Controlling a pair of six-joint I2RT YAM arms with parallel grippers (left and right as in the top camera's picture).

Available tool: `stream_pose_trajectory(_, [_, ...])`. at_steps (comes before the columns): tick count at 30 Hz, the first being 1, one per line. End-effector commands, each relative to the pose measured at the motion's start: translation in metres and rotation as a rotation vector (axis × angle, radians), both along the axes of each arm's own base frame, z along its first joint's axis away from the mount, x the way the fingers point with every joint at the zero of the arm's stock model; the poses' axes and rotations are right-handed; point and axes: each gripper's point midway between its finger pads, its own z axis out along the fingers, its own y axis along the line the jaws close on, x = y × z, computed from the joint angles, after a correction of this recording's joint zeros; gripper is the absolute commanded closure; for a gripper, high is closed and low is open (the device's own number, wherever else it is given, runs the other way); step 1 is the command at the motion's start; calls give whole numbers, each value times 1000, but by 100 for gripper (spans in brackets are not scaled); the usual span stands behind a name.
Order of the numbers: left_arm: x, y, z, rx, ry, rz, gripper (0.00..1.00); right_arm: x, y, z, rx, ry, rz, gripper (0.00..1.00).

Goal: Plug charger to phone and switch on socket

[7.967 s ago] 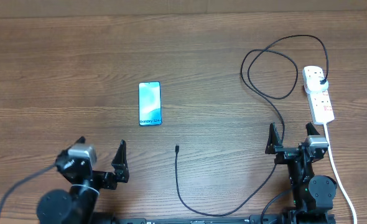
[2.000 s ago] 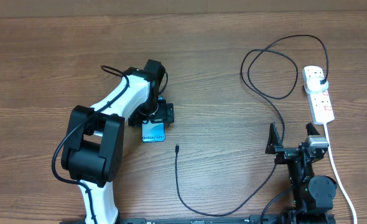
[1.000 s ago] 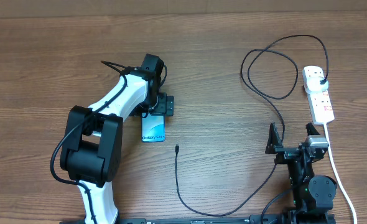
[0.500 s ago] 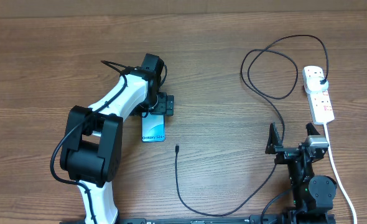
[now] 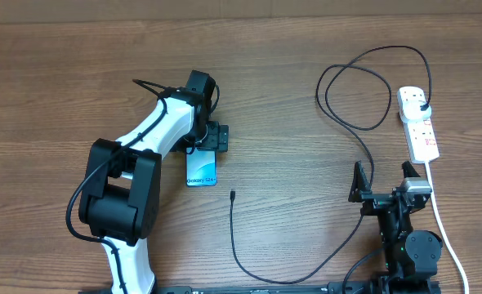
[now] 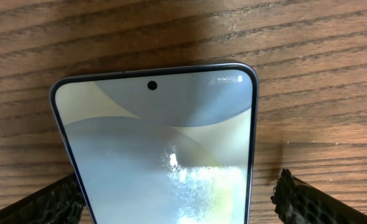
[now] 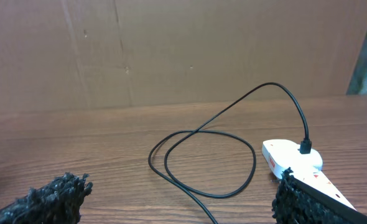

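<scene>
Left gripper (image 6: 177,202) jaws wide, straddling top end of phone (image 5: 201,170). Phone flat on table (image 5: 290,65). Charger (image 5: 232,237) connector tip near phone's bottom end, not touching. Charger plug sits in socket (image 5: 421,131), far right. Right gripper (image 5: 381,181) wide, empty.

- The phone (image 5: 201,170) lay flat and face up on the tabletop (image 5: 290,98), left of centre, its blue-teal screen lit.
- The charger (image 5: 232,214), a thin black cable, had its connector tip lying free near the phone. It looped rightward, and its plug sat in the socket's far outlet.
- The socket (image 5: 418,124), a white strip, lay far right.
</scene>
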Motion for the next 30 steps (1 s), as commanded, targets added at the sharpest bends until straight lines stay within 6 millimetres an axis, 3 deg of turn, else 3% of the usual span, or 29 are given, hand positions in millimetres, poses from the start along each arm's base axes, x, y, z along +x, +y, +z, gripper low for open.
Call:
stream_pose_trajectory(1, [-20, -1, -28, -17, 105, 23, 0, 0, -1, -2, -4, -4, -4, 0])
stream_pose_trajectory(11, [-29, -19, -28, 7, 107, -18, 2, 0, -1, -2, -4, -4, -4, 0])
stream_pose_trajectory(23, [-54, -7, -26, 80, 202, 33, 0, 0, 0, -2, -5, -5, -3, 0])
stream_pose_trajectory(30, [-46, 0, -27, 117, 165, 43, 0, 0, 0, -2, -5, -4, -3, 0])
